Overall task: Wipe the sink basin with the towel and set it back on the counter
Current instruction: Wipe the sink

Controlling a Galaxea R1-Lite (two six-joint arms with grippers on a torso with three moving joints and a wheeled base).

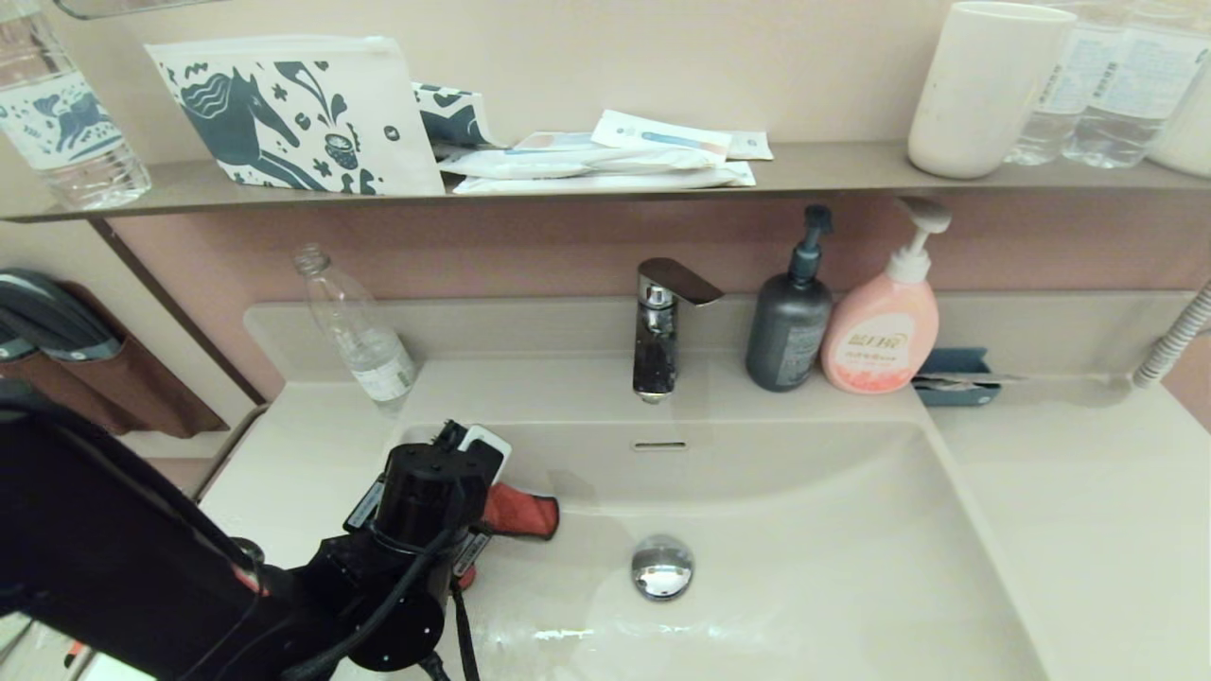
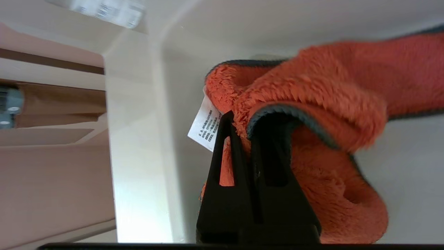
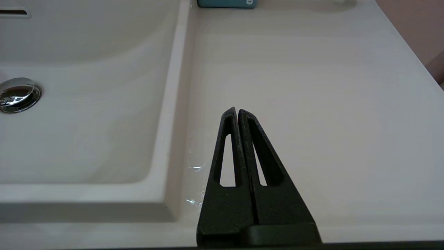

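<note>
Lower left in the head view, the left gripper (image 1: 473,530) reaches into the sink basin (image 1: 804,567), its body hiding most of the towel (image 1: 518,514). Only the left wrist view shows the fingers (image 2: 225,139) clenched on the orange towel (image 2: 312,139) and its white tag (image 2: 205,125). The right gripper (image 3: 237,113), seen solely in its own wrist view, is pressed closed and empty above the counter (image 3: 312,86). Farther back stand the drain stopper (image 1: 662,566) and faucet (image 1: 662,322).
</note>
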